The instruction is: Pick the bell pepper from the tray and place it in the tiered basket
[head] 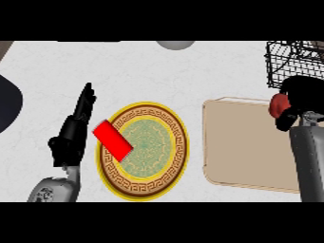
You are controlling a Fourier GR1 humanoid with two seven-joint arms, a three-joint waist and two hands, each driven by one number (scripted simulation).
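Pepper (279, 103) — mostly hidden, axis unclear — sits clutched in right hand (306, 97) above tray (245, 142); left hand (77, 126) straight-fingered beside plate (145, 151).

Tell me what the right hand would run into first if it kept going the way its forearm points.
Probably the tiered basket: the right hand, curled round the bell pepper, sits just below its black wire frame. Height above the counter is unclear, so it may meet the rim or pass over it.

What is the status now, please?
Right hand shut on red bell pepper, above tray. Tiered basket just beyond. Left hand open, resting.
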